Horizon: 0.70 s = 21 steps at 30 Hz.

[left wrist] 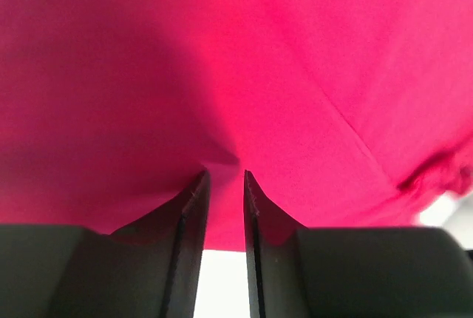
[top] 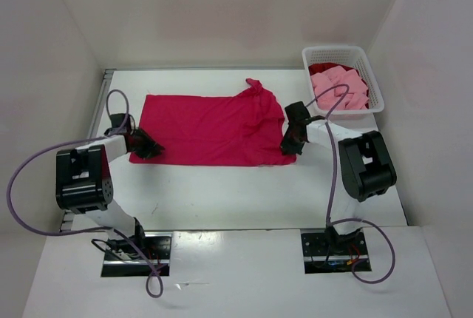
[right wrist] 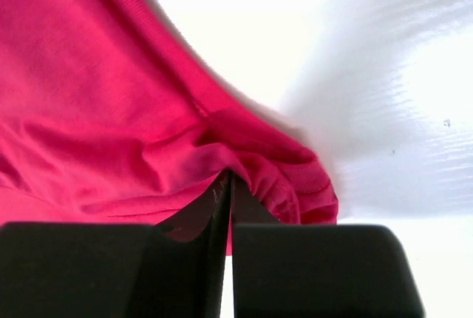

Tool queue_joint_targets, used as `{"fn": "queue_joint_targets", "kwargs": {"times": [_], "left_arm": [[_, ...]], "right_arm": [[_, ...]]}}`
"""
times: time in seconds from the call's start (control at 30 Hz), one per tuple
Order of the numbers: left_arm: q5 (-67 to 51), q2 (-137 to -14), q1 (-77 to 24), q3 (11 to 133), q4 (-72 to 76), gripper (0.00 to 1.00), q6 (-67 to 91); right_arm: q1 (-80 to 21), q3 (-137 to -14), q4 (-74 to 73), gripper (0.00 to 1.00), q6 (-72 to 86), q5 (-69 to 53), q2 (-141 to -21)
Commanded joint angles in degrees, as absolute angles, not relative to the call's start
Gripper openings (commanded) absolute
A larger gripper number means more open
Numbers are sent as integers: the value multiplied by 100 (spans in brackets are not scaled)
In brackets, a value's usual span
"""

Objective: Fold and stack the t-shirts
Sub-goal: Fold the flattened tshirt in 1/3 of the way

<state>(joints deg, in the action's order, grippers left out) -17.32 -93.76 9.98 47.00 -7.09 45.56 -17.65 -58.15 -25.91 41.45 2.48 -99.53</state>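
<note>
A bright crimson-magenta t-shirt [top: 211, 126] lies spread flat across the middle of the table, with one bunched part sticking out at its far right. My left gripper [top: 151, 148] is at its near left corner. Its fingers [left wrist: 224, 174] stand narrowly apart, with the cloth [left wrist: 295, 74] lying flat beneath the tips. My right gripper [top: 290, 146] sits at the near right corner. Its fingers [right wrist: 230, 177] are pressed together on a gathered hem of the same shirt [right wrist: 89, 111]. A light pink t-shirt [top: 340, 89] lies crumpled over a dark red one [top: 325, 69].
Both crumpled shirts sit in a white lattice basket [top: 378, 90] at the far right corner of the table. White walls close in the table on the left, back and right. The arm bases and their cables sit along the near edge.
</note>
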Motion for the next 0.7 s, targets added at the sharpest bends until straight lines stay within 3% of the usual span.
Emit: {"fn": "queue_joint_targets", "kwargs": {"times": [0.0, 0.2, 0.43, 0.57, 0.67], "left_arm": [[-2171, -9413, 1598, 4343, -563, 33, 4929], [-2224, -8564, 2126, 3456, -1019, 33, 5045], [-2064, -7234, 2180, 2910, -1915, 33, 5175], [-2723, -7066, 2180, 2996, -2065, 30, 5133], [-2918, -7180, 2031, 3707, -2118, 19, 4896]], "right_arm": [[-1556, -5460, -2663, 4, 4473, 589, -9932], [-950, -4624, -2847, 3, 4675, 185, -9220], [-949, -4192, -3093, 3, 4939, -105, -8422], [-844, -4690, -3357, 13, 4721, -53, -7903], [-782, -5448, -3612, 21, 4395, -157, -7673]]}}
